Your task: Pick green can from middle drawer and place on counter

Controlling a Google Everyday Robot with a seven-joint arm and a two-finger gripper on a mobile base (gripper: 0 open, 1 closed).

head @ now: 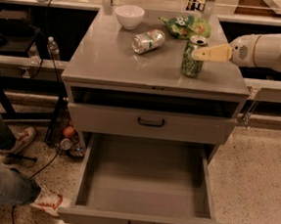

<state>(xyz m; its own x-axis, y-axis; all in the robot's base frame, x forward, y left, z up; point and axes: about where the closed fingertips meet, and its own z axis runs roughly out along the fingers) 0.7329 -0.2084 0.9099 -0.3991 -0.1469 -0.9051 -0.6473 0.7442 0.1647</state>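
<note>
You could see the green can (190, 65) standing up straight on the counter (106, 57). It was dark green with a shiny silver top. It stood on the right side of the counter, close to the near edge. Your gripper (200, 53) was at the top of the can, reaching in from the right. The counter was flat, smooth and grey, and it sat on top of the grey cabinet. The open drawer (144, 183) was at the bottom of the cabinet. It was pulled far out toward the near side. It was wide, deep and grey, with a dark bar handle on its front.
</note>
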